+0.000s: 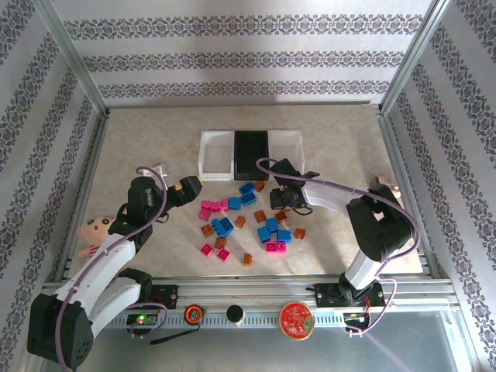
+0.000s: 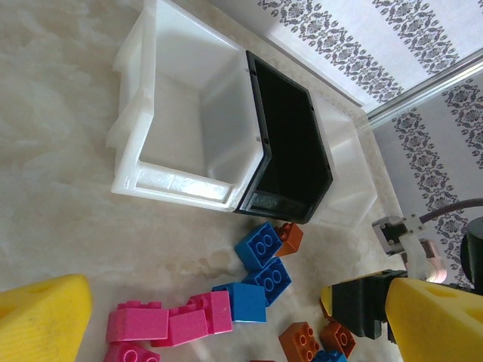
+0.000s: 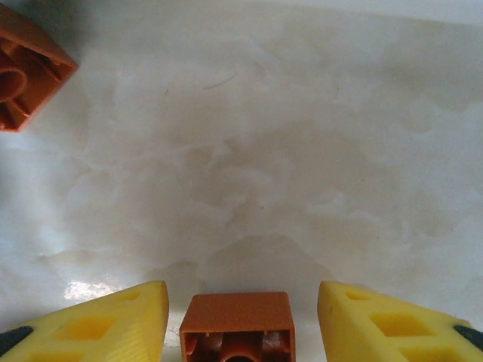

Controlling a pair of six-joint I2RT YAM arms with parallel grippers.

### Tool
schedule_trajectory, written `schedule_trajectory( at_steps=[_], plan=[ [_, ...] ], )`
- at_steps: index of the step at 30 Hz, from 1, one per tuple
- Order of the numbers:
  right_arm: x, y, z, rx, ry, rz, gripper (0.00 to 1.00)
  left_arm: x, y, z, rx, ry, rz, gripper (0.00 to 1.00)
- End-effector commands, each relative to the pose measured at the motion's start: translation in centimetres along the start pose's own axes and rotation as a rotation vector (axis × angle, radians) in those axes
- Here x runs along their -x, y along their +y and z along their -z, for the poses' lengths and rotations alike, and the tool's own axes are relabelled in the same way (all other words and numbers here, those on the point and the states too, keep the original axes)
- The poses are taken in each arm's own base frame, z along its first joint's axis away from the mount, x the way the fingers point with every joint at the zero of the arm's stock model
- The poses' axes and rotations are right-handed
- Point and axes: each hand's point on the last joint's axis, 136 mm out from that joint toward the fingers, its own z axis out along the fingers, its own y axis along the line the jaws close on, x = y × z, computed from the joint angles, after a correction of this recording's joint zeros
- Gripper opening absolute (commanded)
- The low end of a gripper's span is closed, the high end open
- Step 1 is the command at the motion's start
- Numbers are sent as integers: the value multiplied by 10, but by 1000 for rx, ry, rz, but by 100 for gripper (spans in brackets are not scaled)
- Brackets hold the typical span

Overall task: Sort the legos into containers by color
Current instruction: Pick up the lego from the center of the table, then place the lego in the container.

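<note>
— Top external view, mid-frame: what lies on the counter [image 1: 139, 139]?

— I read the legos [image 1: 242, 221] as a loose scatter of pink, blue and orange-brown bricks on the marbled surface. The containers [image 1: 217, 138] stand side by side just above the scatter, at upper centre: a black tray [image 1: 251, 153] between two white ones. A doll [image 1: 97, 231] lies at the left edge, beside the left arm.

— State of the left hand [image 1: 190, 186]?

— It sits just left of the scatter, nearest the pink bricks. In the left wrist view its yellow fingers [image 2: 45, 317] occupy the two lower corners, spread wide, with nothing gripped. Pink bricks [image 2: 170, 320] and blue bricks [image 2: 264, 264] lie on the counter between them, below the trays.

— And the right hand [image 3: 241, 290]?

— In the right wrist view its two fingers are parted at the bottom of the frame. One orange-brown brick [image 3: 238, 326] rests at bottom centre between them, with a strip of counter showing on either side, so I log it as framed and not clamped. A second orange-brown piece [image 3: 26, 68] lies in the upper left corner, hollow underside towards the lens.
</note>
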Motion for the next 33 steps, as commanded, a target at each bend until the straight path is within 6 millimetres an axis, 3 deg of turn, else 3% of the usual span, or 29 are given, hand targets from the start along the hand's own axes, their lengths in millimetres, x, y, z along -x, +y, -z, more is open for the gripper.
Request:
schedule_trajectory(
  at_steps=[1, 6, 11, 15, 17, 20, 23, 29, 33],
  plan=[
    [-1, -2, -7, -5, 15, 2, 52, -3, -4, 2, -9, 8, -7, 100],
    [-3, 0, -10, 18, 13, -7, 41, -4, -2, 3, -5, 6, -12, 100],
    [13, 4, 14, 54, -68, 0, 30, -2, -1, 6, 4, -10, -16, 100],
    [38, 8, 51, 106, -172, -8, 26, -1, 1, 7, 14, -19, -5, 100],
    [59, 8, 73, 130, -245, -19, 26, -2, 2, 7, 10, -23, 0, 100],
    [90, 6, 90, 133, -317, -37, 26, -4, 3, 6, 7, -22, 9, 100],
    [123, 2, 88, 93, -357, -45, 26, -8, 5, 5, 17, -4, 17, 100],
    [179, -9, 61, 38, -382, -81, 26, -14, 11, 10, 58, 29, 24, 100],
    [199, -11, 46, 18, -370, -84, 29, -19, 19, 15, 97, 40, 31, 100]
  ],
)
